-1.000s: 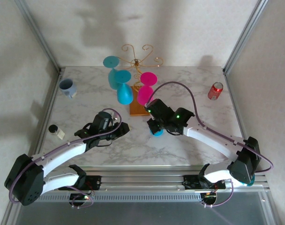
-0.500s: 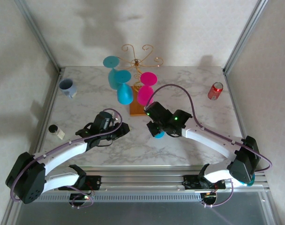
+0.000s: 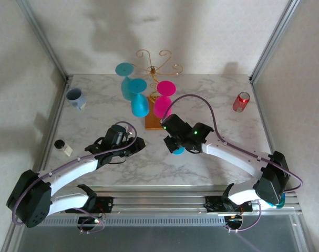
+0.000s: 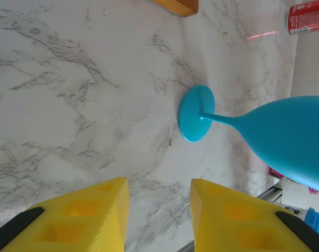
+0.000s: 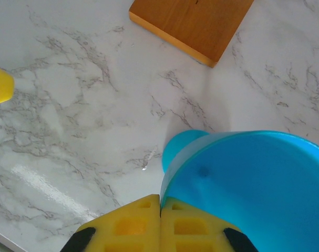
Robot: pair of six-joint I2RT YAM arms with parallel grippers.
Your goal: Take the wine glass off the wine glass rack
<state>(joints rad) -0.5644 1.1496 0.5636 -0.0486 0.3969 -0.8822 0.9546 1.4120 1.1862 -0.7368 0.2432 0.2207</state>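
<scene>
The gold wire wine glass rack (image 3: 155, 67) stands at the back on its orange-brown base (image 3: 154, 122) (image 5: 193, 23), with two blue glasses (image 3: 139, 104) and a pink one (image 3: 163, 104) hanging from it. A blue wine glass (image 3: 175, 149) (image 5: 254, 184) (image 4: 288, 137) is off the rack, in front of the base. My right gripper (image 3: 174, 139) (image 5: 160, 198) is shut on its rim. Its round foot (image 4: 196, 113) (image 5: 183, 143) is down at the marble. My left gripper (image 3: 139, 142) (image 4: 159, 185) hovers open to the left of it, with nothing between its fingers.
A red can (image 3: 241, 101) (image 4: 305, 17) stands at the right of the marble table (image 3: 212, 94). A grey-blue mug (image 3: 75, 98) sits at the far left and a small dark-capped jar (image 3: 61, 145) near the left wall. Metal frame posts line both sides.
My right gripper has shifted slightly down with the blue glass. The left arm has barely moved.
</scene>
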